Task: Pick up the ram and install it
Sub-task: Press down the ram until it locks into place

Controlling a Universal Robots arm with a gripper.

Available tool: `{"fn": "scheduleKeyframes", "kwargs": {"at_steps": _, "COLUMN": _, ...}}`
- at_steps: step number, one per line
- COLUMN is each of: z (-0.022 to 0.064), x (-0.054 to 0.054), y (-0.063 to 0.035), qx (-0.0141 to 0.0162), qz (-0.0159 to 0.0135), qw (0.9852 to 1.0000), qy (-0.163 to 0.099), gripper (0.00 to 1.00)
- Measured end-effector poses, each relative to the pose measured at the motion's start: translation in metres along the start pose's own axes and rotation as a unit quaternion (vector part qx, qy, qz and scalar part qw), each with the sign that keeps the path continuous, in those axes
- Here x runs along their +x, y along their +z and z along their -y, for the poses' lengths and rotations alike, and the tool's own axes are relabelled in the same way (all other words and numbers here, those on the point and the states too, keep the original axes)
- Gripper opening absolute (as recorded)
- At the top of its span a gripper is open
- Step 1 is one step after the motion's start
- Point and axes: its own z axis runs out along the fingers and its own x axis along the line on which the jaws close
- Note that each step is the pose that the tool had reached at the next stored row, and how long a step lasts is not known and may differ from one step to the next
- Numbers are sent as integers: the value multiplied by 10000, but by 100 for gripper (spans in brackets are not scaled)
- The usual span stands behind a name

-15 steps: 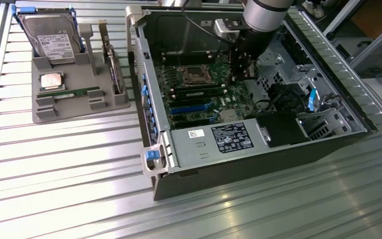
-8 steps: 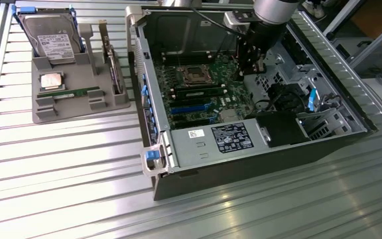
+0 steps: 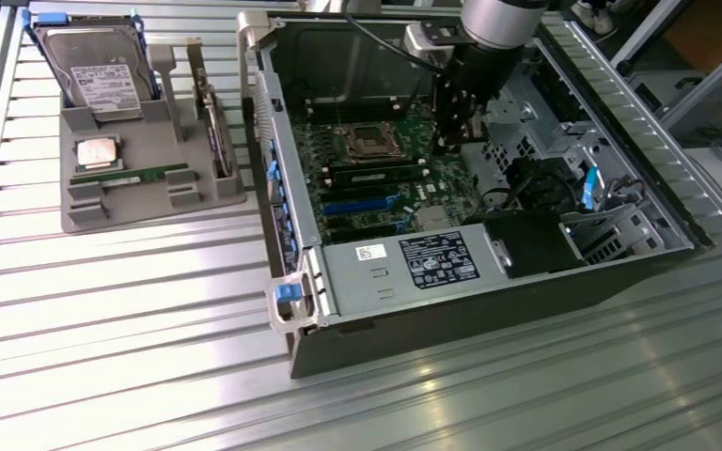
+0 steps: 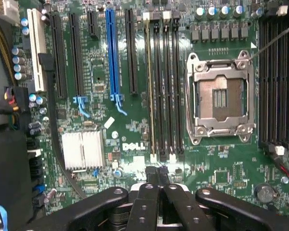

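Wrist view: end effector (image 4: 156, 175) closed over motherboard (image 4: 135, 130).

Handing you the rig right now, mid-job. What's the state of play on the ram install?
Gripper: shut, nothing visible between its fingertips, inside the open computer case, above the motherboard close to the memory slots.
Ram: a green stick lying flat in the grey holder on the exterior view's left, outside the case, beside the processor chip and apart from the gripper.
Done: that stick is not picked up. One memory slot shows a pale edge along it; a stick stands there.
Left: pressing down the ram stick in that memory slot until it is fully seated.
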Motion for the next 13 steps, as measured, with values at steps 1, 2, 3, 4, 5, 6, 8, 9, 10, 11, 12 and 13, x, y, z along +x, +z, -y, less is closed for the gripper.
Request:
{"fn": "scheduleKeyframes", "kwargs": {"at_steps": 1, "z": -17, "x": 1, "y": 8, "qx": 0, "qz": 0, "qw": 10000, "qy": 0, "gripper": 10}}
{"fn": "scheduleKeyframes", "kwargs": {"at_steps": 2, "z": -29, "x": 1, "y": 21, "qx": 0, "qz": 2, "qw": 10000, "qy": 0, "gripper": 10}}
{"fn": "scheduleKeyframes", "kwargs": {"at_steps": 3, "z": -33, "x": 1, "y": 27, "qx": 0, "qz": 3, "qw": 10000, "qy": 0, "gripper": 10}}
{"fn": "scheduleKeyframes", "kwargs": {"at_steps": 4, "z": -35, "x": 1, "y": 33, "qx": 0, "qz": 4, "qw": 10000, "qy": 0, "gripper": 10}}
{"fn": "scheduleKeyframes", "kwargs": {"at_steps": 5, "z": -41, "x": 1, "y": 45, "qx": 0, "qz": 8, "qw": 10000, "qy": 0, "gripper": 10}}
{"fn": "scheduleKeyframes", "kwargs": {"at_steps": 6, "z": -47, "x": 0, "y": 67, "qx": -1, "qz": 12, "qw": 10000, "qy": -4, "gripper": 10}}
{"fn": "scheduleKeyframes", "kwargs": {"at_steps": 8, "z": -64, "x": 1, "y": 101, "qx": 0, "qz": 14, "qw": 10000, "qy": -12, "gripper": 10}}
{"fn": "scheduleKeyframes", "kwargs": {"at_steps": 9, "z": -66, "x": 2, "y": 110, "qx": -1, "qz": 13, "qw": 10000, "qy": -15, "gripper": 10}}
{"fn": "scheduleKeyframes", "kwargs": {"at_steps": 10, "z": -68, "x": 5, "y": 119, "qx": 0, "qz": 14, "qw": 10000, "qy": -20, "gripper": 10}}
{"fn": "scheduleKeyframes", "kwargs": {"at_steps": 11, "z": -69, "x": 7, "y": 129, "qx": 0, "qz": 14, "qw": 10000, "qy": -26, "gripper": 10}}
{"fn": "scheduleKeyframes", "kwargs": {"at_steps": 12, "z": -70, "x": 8, "y": 144, "qx": 1, "qz": 15, "qw": 10000, "qy": -35, "gripper": 10}}
{"fn": "scheduleKeyframes", "kwargs": {"at_steps": 13, "z": -71, "x": 9, "y": 154, "qx": 1, "qz": 15, "qw": 10000, "qy": -41, "gripper": 10}}
